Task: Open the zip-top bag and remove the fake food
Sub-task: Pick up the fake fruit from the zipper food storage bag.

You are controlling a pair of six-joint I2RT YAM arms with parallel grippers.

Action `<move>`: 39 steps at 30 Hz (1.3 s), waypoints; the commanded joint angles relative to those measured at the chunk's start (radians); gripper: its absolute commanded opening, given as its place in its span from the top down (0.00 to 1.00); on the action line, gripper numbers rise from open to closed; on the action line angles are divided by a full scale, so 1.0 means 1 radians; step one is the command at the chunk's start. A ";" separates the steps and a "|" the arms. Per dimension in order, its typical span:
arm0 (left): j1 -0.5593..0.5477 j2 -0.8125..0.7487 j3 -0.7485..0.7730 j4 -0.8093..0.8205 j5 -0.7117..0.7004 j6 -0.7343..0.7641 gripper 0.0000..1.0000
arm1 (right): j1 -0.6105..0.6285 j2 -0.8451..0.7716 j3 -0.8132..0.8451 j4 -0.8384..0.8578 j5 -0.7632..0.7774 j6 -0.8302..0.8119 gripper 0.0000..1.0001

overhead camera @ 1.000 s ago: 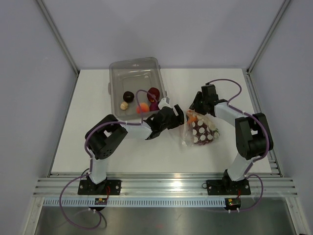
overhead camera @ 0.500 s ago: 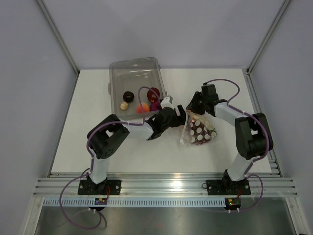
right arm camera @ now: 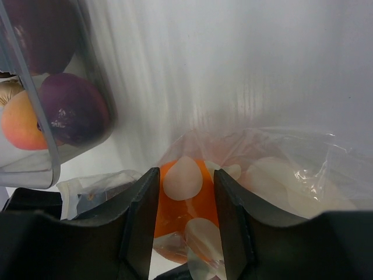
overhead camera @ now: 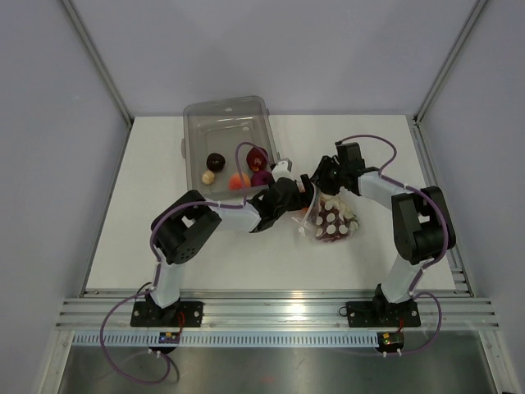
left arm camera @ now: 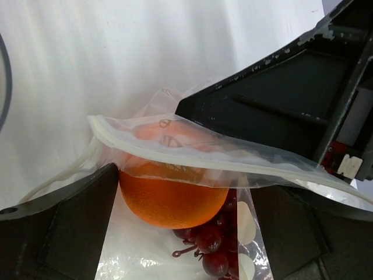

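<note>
The zip-top bag (overhead camera: 330,220), clear with white dots, lies on the table right of centre. Its white zip strip (left arm camera: 175,153) arches open in the left wrist view. Inside are fake food pieces: an orange (left arm camera: 170,201) and dark grapes (left arm camera: 218,242). My left gripper (left arm camera: 185,182) is open at the bag's mouth, one finger on each side of the orange. My right gripper (right arm camera: 185,178) is part open on the bag's far end, with dotted film and the orange (right arm camera: 195,201) pressed between its fingers. From above, the left gripper (overhead camera: 301,196) and right gripper (overhead camera: 321,182) meet over the bag.
A rigid clear bin (overhead camera: 197,112) stands behind the left arm. It holds more fake food: a dark red piece (overhead camera: 257,155), a purple one (overhead camera: 262,176), a peach (overhead camera: 239,181) and a dark ball (overhead camera: 215,160). The bin's wall (right arm camera: 35,125) shows left of the right gripper.
My left gripper has opened wider at the bag's mouth. The bag has shifted a little to the left, with the right gripper still on it.
</note>
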 commanded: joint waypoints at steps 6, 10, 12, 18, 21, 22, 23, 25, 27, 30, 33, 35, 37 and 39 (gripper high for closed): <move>-0.005 -0.026 -0.071 0.132 -0.056 0.022 0.06 | 0.007 -0.005 0.012 -0.002 -0.037 0.003 0.50; -0.005 -0.041 -0.059 0.100 -0.062 0.062 0.07 | 0.007 0.003 0.012 0.006 -0.068 0.005 0.50; -0.005 -0.046 -0.061 0.086 -0.073 0.069 0.07 | 0.007 0.003 0.012 0.006 -0.080 0.006 0.50; -0.003 -0.040 -0.047 0.054 -0.116 0.079 0.05 | 0.007 -0.008 0.001 0.016 -0.117 0.008 0.49; -0.002 -0.028 -0.030 0.051 -0.119 0.079 0.05 | 0.007 -0.009 -0.008 0.024 -0.139 0.014 0.49; 0.000 -0.017 -0.027 0.049 -0.119 0.080 0.05 | 0.008 -0.011 -0.014 0.030 -0.142 0.017 0.49; 0.000 -0.014 -0.021 0.045 -0.118 0.079 0.05 | 0.008 -0.012 -0.017 0.032 -0.143 0.017 0.49; 0.000 -0.002 -0.008 0.042 -0.115 0.076 0.07 | 0.007 -0.015 -0.019 0.032 -0.148 0.017 0.49; 0.000 0.002 -0.013 0.049 -0.104 0.072 0.12 | 0.007 -0.020 -0.020 0.030 -0.133 0.017 0.49; 0.000 -0.004 -0.028 0.074 -0.089 0.072 0.31 | 0.007 -0.028 -0.022 0.027 -0.108 0.020 0.49; 0.000 -0.029 -0.042 0.080 -0.087 0.076 0.37 | 0.008 -0.038 -0.023 0.015 -0.054 0.028 0.49; 0.000 -0.055 -0.053 0.071 -0.085 0.076 0.38 | 0.007 -0.058 -0.025 0.001 -0.010 0.031 0.49; 0.000 -0.070 -0.057 0.054 -0.082 0.080 0.40 | 0.005 -0.075 -0.025 -0.008 0.013 0.032 0.49; 0.000 -0.092 -0.054 0.032 -0.075 0.073 0.40 | 0.005 -0.087 -0.029 -0.019 0.064 0.038 0.48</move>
